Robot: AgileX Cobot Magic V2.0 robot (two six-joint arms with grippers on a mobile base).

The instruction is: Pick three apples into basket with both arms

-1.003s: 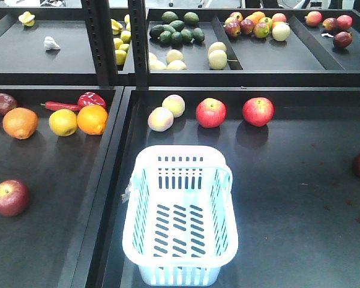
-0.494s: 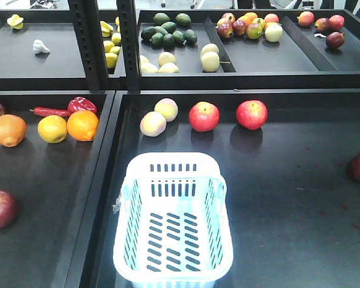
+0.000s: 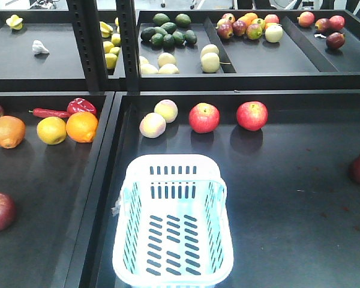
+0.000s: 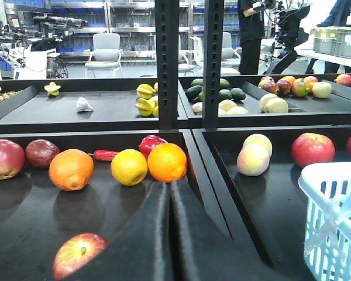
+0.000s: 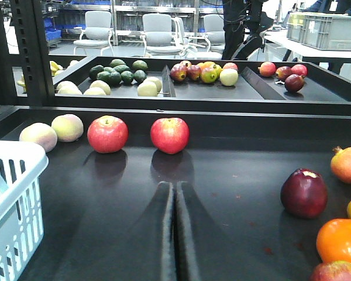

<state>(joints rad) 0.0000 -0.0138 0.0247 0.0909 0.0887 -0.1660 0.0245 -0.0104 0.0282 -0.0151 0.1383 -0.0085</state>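
The basket (image 3: 173, 222) was seen empty on the dark tray (image 3: 288, 198) in the front view. The left gripper (image 4: 169, 196) and right gripper (image 5: 175, 193), each pressed together on nothing, were shown only by the wrist views, a streaked apple (image 4: 79, 255) lying near the left, a dark apple (image 5: 304, 193) near an orange fruit (image 5: 341, 241) at right

Left hand (image 4: 169, 196) fingers pressed together, right hand (image 5: 175, 193) fingers likewise together

basket (image 3: 171, 159): pale slotted plastic | tray (image 3: 288, 198): matt black | apple (image 5: 304, 193): smooth skin
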